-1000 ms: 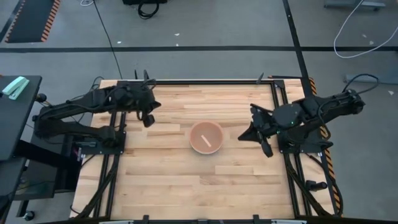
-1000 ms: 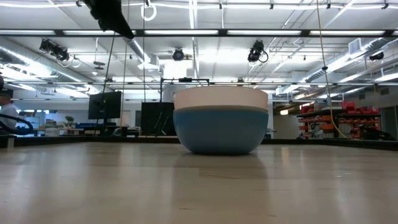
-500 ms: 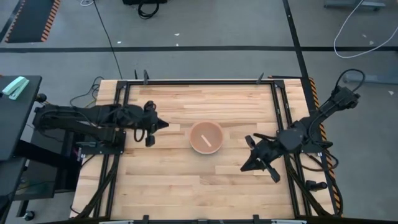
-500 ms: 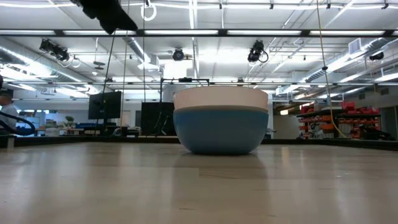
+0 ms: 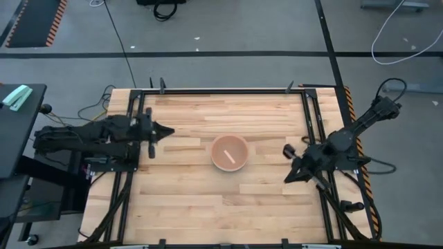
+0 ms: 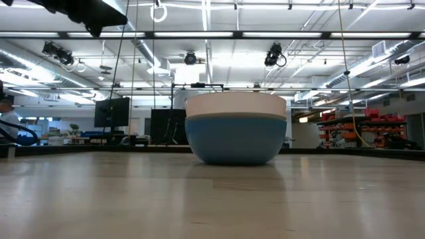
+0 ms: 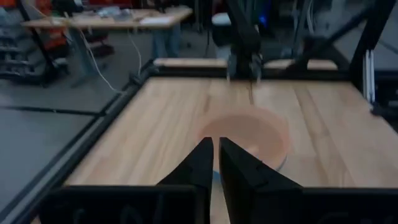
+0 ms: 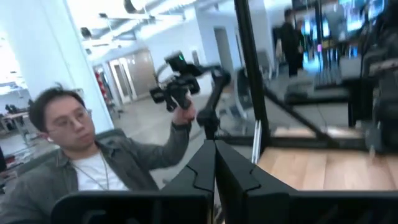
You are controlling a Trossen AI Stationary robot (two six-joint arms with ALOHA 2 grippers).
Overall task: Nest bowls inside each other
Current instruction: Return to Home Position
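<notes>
Three bowls [image 5: 229, 153] sit nested in a single stack near the middle of the wooden table [image 5: 208, 207], well apart from both of the robot's pincers. The left gripper [image 5: 167, 130] hangs over the table's left side with its tip turned toward the stack. Its two dark fingers [image 7: 200, 163] are drawn together with only a thin slit between them, and they grip nothing. The right gripper [image 5: 289, 178] hangs at the table's right edge, angled toward the near middle of the table. Its fingers [image 8: 202, 167] are pressed flat against each other and are also empty. From above, only the pink-orange bowl [image 5: 229, 153] on top shows, and its rim hides the two beneath it. From table height the blue bowl [image 6: 232, 141] stands at the bottom, upright on the wood. The grey-white bowl [image 6: 236, 104] shows as a pale band above the blue rim, and the orange one cannot be told apart from it at that level. Past the left arm's fingers the orange bowl lies straight ahead, its near rim cut off by the fingertips. A dark arm section [image 6: 80, 10] enters the table-height view at the upper left corner, cut off by the edge. The right wrist camera looks beyond the table frame into the room, where a person [image 8: 106, 165] in a grey jacket sits with one hand [image 8: 185, 116] raised on a dark handle.
</notes>
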